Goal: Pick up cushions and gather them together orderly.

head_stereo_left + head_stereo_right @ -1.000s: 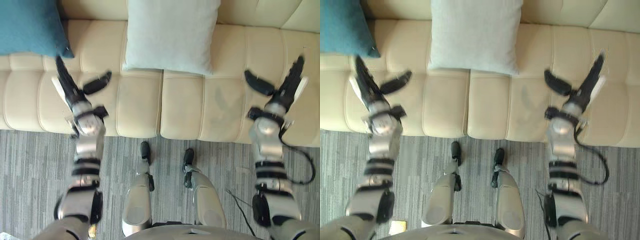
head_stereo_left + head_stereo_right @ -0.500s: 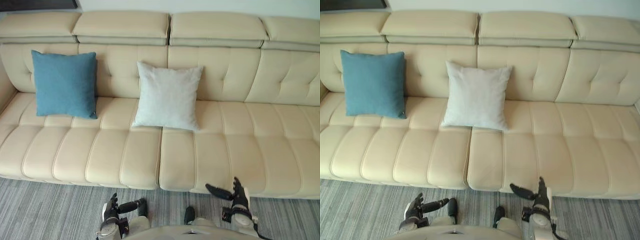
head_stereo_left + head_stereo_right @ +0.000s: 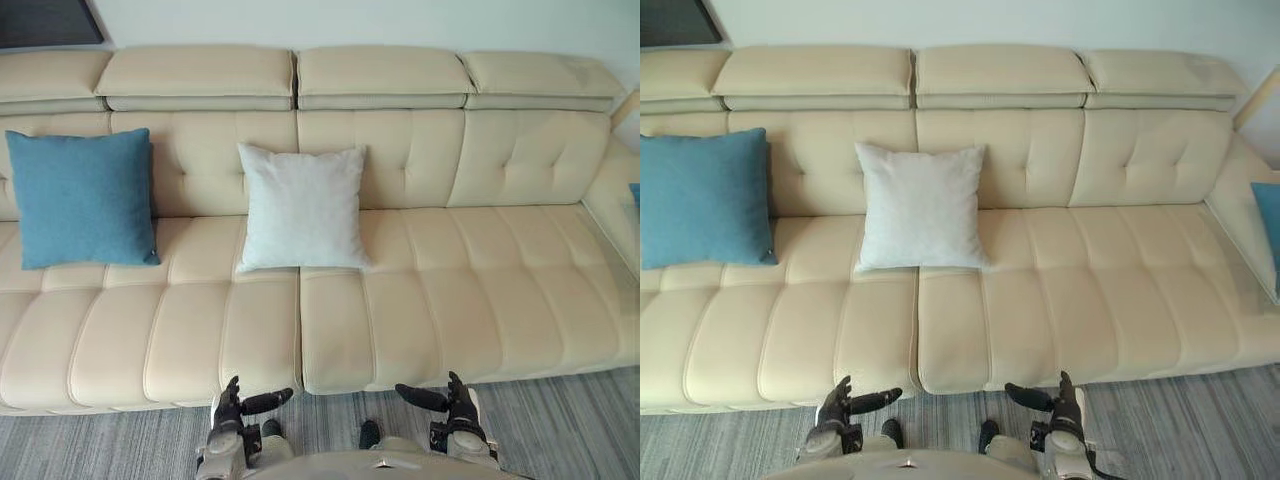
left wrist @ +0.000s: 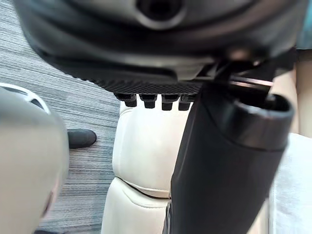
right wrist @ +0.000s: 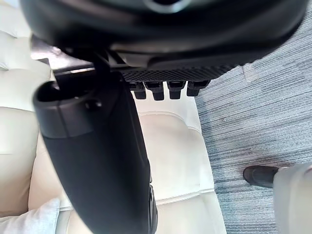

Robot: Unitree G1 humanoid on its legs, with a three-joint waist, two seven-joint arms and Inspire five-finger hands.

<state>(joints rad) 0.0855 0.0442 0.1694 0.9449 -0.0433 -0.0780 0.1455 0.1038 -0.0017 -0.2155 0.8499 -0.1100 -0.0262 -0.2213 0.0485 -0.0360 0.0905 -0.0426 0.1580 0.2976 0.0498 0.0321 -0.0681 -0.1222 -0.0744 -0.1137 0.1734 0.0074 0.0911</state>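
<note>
- Cream sofa (image 3: 450,300) runs wide across the room, with a pale wall (image 3: 350,20) behind it and grey striped carpet (image 3: 560,430) in front.
- One blue cushion (image 3: 80,200) stands at the sofa's left end, leaning on the backrest.
- A white cushion (image 3: 300,208) stands near the middle and also leans on the backrest — it is well apart from the blue one, with bare seat between them.
- At the far right, the edge of a second blue cushion (image 3: 1270,235) peeks in by the sofa's arm.
- The left hand (image 3: 230,410) is down low over the carpet, just in front of the sofa's front edge. Its fingers are straight and its thumb sticks out to the side. It holds nothing.
- The right hand (image 3: 458,412) is low on the other side, also just in front of the sofa. Its fingers are straight, its thumb points toward the left hand, and it is empty too.
- Both hands are well away from all the cushions.
</note>
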